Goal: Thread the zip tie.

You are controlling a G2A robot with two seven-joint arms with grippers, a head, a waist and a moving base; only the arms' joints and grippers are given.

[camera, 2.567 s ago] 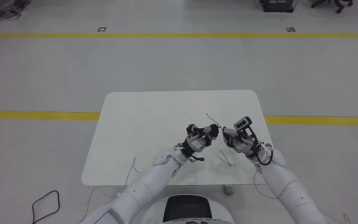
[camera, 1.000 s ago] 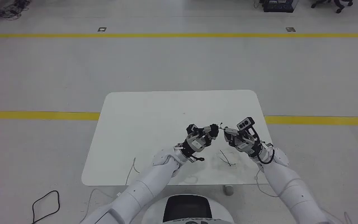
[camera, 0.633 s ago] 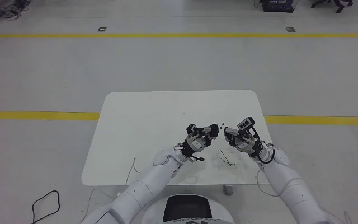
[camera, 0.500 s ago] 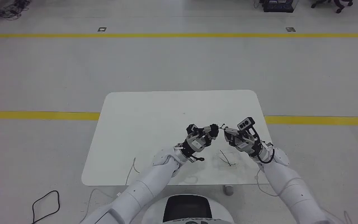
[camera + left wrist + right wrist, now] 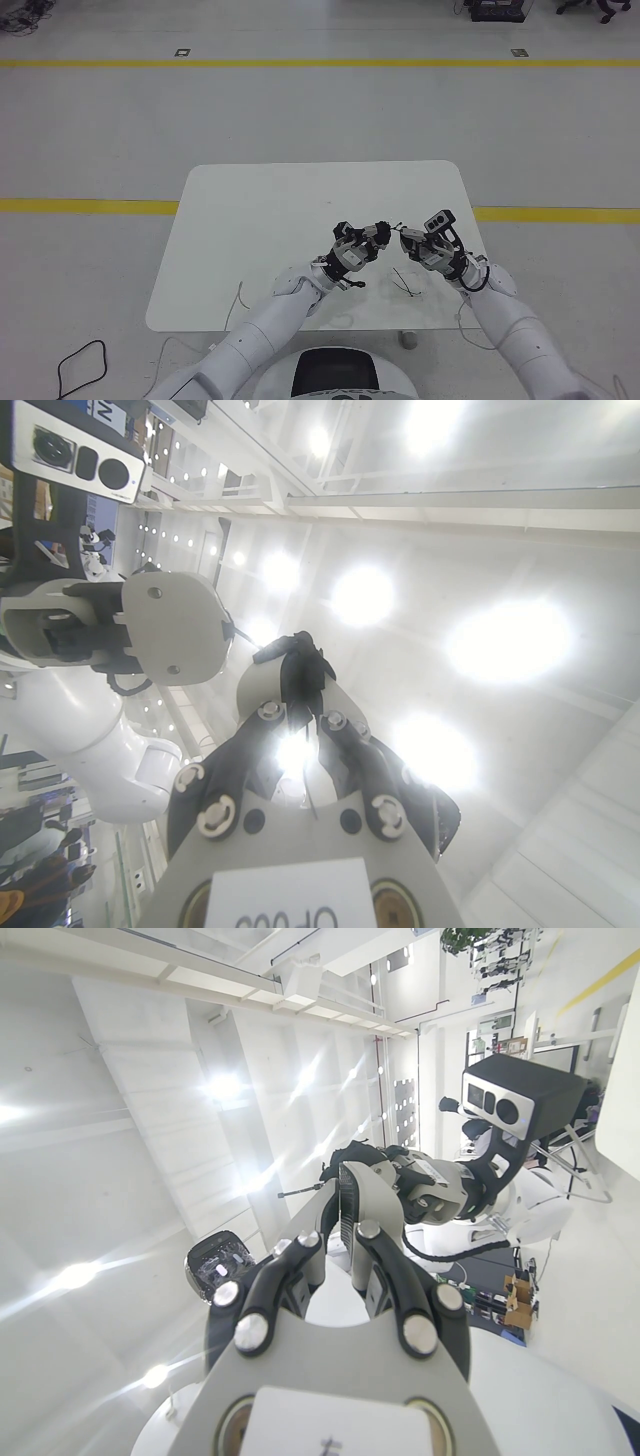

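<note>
Above the right front part of the white table (image 5: pixel 260 230), my two grippers meet tip to tip. The left gripper (image 5: pixel 381 232) (image 5: pixel 300 672) is shut on a thin black zip tie (image 5: pixel 394 226), which bunches dark between its pads and sticks out toward the other arm as a short stub (image 5: pixel 267 654). The right gripper (image 5: pixel 404 236) (image 5: pixel 336 1190) is shut on the same tie. A short black end (image 5: pixel 300 1191) pokes out past its fingers. The left gripper (image 5: pixel 370 1155) sits just behind the right one's fingertips in the right wrist view.
A second black zip tie (image 5: pixel 404 283) lies on the table below the grippers, near the front edge. A thin white cable (image 5: pixel 240 295) hangs at the table's front left edge. A black cable (image 5: pixel 80 365) loops on the floor at the left.
Since 2.6 s ago the long tail that stood out toward the table's far side has gone, leaving a short piece between the grippers. Over the last second nothing has moved.
</note>
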